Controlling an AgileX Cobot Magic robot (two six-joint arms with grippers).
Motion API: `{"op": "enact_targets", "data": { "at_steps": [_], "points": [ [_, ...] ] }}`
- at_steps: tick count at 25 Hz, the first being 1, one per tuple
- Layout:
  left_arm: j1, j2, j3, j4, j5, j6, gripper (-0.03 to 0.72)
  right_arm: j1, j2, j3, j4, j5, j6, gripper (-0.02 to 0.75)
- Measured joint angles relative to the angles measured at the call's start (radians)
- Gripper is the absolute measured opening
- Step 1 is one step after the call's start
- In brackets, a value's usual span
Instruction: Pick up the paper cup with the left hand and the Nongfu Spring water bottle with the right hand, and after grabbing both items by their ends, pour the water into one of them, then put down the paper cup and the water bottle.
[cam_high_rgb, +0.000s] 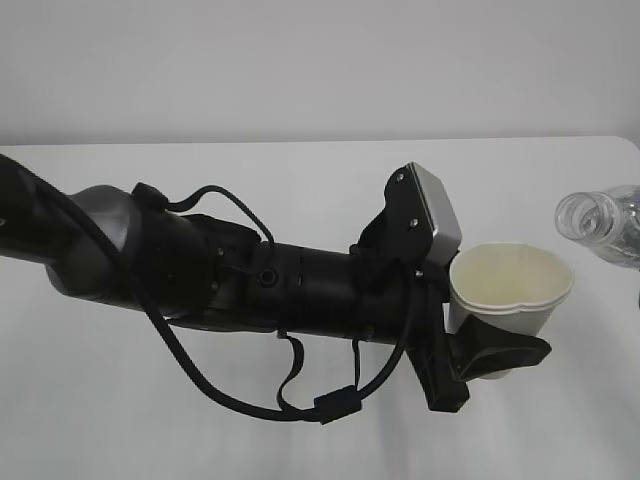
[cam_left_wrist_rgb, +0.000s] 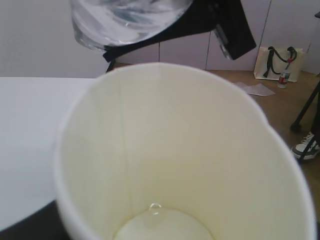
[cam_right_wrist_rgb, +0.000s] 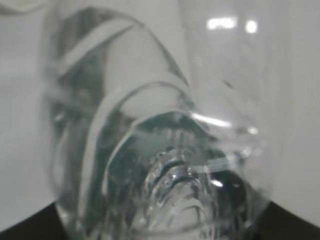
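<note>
— Left hand's black two-finger gripper (cam_high_rgb: 490, 352), what is it doing?
— Its jaws are clamped on the lower wall of the small white paper cup (cam_high_rgb: 510, 285), held upright above the white table (cam_high_rgb: 300, 180) near its right edge.
— And the right hand?
— Its gripper is hidden behind the clear ribbed plastic Nongfu Spring water bottle (cam_right_wrist_rgb: 160, 150), which fills the right wrist view; the bottle hangs tilted, just right of the cup. It is gripped.
</note>
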Motion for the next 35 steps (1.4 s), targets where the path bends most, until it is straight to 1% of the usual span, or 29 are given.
{"op": "enact_targets", "data": {
  "at_steps": [17, 24, 29, 35],
  "points": [
    [0.0, 0.0, 0.0, 0.007, -0.019, 0.0, 0.439, 0.0, 0.0, 0.0, -0.015, -0.002, -0.002, 0.403],
    [0.0, 0.0, 0.0, 0.021, -0.036, 0.0, 0.438, 0.0, 0.0, -0.024, -0.049, -0.002, -0.017, 0.403],
    [0.0, 0.0, 0.0, 0.057, -0.078, 0.0, 0.438, 0.0, 0.0, -0.042, -0.061, -0.002, -0.019, 0.403],
    [0.0, 0.0, 0.0, 0.062, -0.09, 0.0, 0.438, 0.0, 0.0, -0.042, -0.128, -0.002, -0.021, 0.403]
  ]
}}
